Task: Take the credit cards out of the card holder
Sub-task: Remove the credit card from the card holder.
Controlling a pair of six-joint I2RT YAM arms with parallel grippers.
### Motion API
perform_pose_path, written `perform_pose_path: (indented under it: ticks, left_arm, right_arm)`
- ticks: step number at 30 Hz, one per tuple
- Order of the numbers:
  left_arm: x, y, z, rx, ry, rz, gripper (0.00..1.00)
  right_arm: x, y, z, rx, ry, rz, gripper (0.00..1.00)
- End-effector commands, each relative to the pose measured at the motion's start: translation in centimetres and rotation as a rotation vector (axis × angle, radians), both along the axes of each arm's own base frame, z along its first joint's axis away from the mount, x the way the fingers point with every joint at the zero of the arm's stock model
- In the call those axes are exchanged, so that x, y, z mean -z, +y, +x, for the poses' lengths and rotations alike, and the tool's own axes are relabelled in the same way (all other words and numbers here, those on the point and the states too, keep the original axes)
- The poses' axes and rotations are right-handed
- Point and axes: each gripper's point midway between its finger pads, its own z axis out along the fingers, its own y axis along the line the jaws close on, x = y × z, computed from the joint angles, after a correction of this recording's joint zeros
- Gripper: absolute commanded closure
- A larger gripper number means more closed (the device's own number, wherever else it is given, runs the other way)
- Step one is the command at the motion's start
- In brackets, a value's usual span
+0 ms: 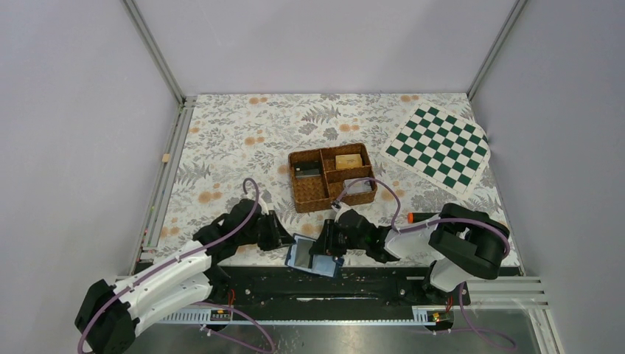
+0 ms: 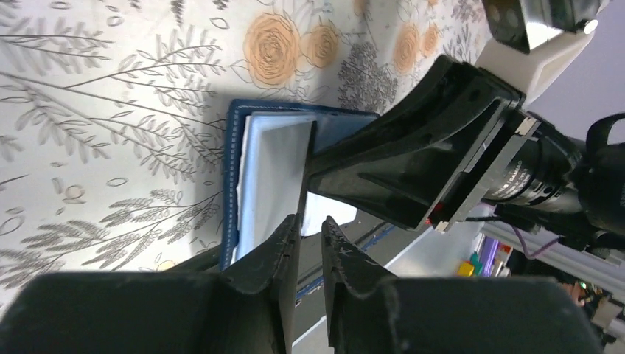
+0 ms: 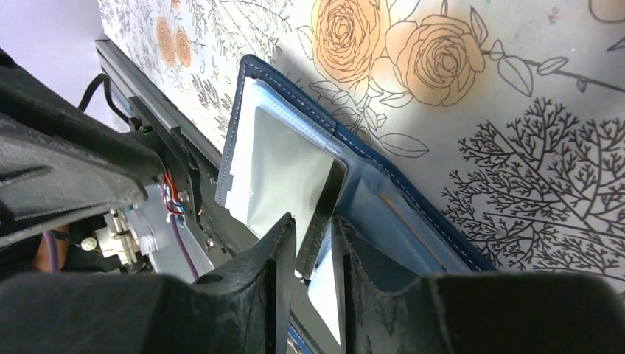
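Observation:
The card holder (image 1: 313,258) lies open at the table's front edge, navy outside (image 3: 383,173) and light blue inside (image 2: 258,169). A pale glossy inner flap (image 3: 284,166) with a dark edge stands up from it. My right gripper (image 1: 325,247) (image 3: 315,228) comes in from the right and is part open at that flap, whose edge runs between the two fingers. My left gripper (image 1: 287,241) (image 2: 311,221) sits at the holder's left side. Its fingers stand a narrow gap apart with nothing between them, the left fingertip (image 2: 291,225) beside the flap's edge. No credit cards show clearly; the pockets hide them.
A brown wicker tray (image 1: 313,198) with flat items in its compartments stands just behind the grippers. A green-and-white chessboard mat (image 1: 438,147) lies at the back right. The black mounting rail (image 1: 295,289) runs right below the holder. Walls close in three sides.

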Motion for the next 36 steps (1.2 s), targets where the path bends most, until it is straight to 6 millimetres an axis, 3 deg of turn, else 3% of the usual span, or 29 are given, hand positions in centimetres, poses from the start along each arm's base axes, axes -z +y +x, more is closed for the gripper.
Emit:
perform_pose_path:
  ticks: [1, 9, 17, 21, 28, 36]
  left_arm:
    - [-0.5, -2.5, -0.4, 0.083, -0.010, -0.131, 0.84]
    - [5.2, -1.0, -1.4, 0.057, 0.070, -0.030, 0.92]
    - [7.2, -0.2, -2.3, 0.051, 0.105, -0.004, 0.94]
    - [7.3, 0.0, -2.3, 0.044, 0.102, -0.001, 0.95]
    - [8.6, 1.7, -2.5, -0.006, 0.134, 0.096, 0.95]
    - [9.3, 2.3, -2.1, -0.031, 0.135, 0.147, 0.95]
  right_arm:
    - [0.3, -0.4, 0.8, -0.023, -0.083, -0.087, 0.68]
    - [0.1, 0.0, 0.7, -0.035, -0.079, -0.071, 0.68]
    - [-0.7, 0.6, 0.6, 0.012, -0.047, 0.029, 0.63]
    - [-0.5, 0.6, 0.6, 0.033, -0.030, 0.054, 0.70]
    - [-0.9, -0.9, 1.4, 0.058, -0.080, 0.023, 1.00]
    - [-1.6, -2.0, 2.5, 0.038, -0.111, -0.003, 1.00]
